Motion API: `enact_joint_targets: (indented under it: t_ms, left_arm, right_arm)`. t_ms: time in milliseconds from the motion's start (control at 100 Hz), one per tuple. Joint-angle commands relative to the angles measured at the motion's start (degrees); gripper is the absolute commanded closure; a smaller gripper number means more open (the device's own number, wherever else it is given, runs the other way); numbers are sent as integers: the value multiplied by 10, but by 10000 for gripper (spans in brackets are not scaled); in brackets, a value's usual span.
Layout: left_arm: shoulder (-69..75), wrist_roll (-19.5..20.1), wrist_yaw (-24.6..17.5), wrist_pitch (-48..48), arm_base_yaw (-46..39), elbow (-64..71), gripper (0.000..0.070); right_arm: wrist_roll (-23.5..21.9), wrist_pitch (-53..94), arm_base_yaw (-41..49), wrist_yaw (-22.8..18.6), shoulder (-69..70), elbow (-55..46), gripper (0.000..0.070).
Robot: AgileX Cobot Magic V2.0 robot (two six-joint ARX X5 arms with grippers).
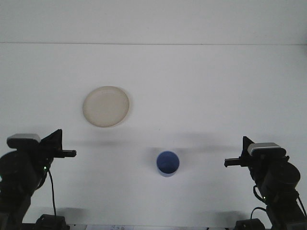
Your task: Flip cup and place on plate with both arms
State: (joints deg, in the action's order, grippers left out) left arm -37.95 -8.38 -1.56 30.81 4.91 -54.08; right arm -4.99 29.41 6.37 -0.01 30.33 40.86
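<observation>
A blue cup [167,163] stands upright on the white table, mouth up, near the front centre. A round cream plate [106,106] lies further back and to the left, with nothing on it. My left gripper [68,153] hovers at the front left, pointing right, well apart from the cup and in front of the plate. At the front right, my right gripper [230,162] points left toward the cup at about its height, a clear gap away. Neither gripper holds anything.
The white table [201,96] runs back to a pale wall. Black cables hang below both arms at the front edge.
</observation>
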Motion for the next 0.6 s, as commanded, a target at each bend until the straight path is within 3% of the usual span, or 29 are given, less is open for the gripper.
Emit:
enact_joint_targets:
  t_ms: [0, 60, 260, 310, 410, 450, 530, 590]
  left_arm:
    - [-56, 24, -9, 47, 0, -72, 687]
    - [-98, 48, -25, 75, 1, -117, 687]
    - [-182, 56, -102, 91, 1, -169, 662]
    - [-195, 54, -103, 96, 1, -169, 565]
    - [-215, 49, -103, 113, 1, -169, 249]
    - [-221, 48, -103, 118, 1, -169, 159]
    - [-227, 47, -109, 124, 4, -169, 137]
    - [-234, 47, -137, 125, 14, -169, 137]
  right_arm:
    - [-8, -7, 2, 0, 6, 3, 700]
    - [-8, -7, 2, 0, 6, 3, 700]
    - [-8, -7, 2, 0, 5, 3, 700]
    - [-8, -7, 2, 0, 5, 3, 700]
    - [-8, -7, 2, 0, 5, 3, 700]
    - [-8, -7, 2, 0, 5, 3, 700]
    - [-8, -7, 2, 0, 5, 3, 700]
    - [-8, -7, 2, 0, 5, 3, 700]
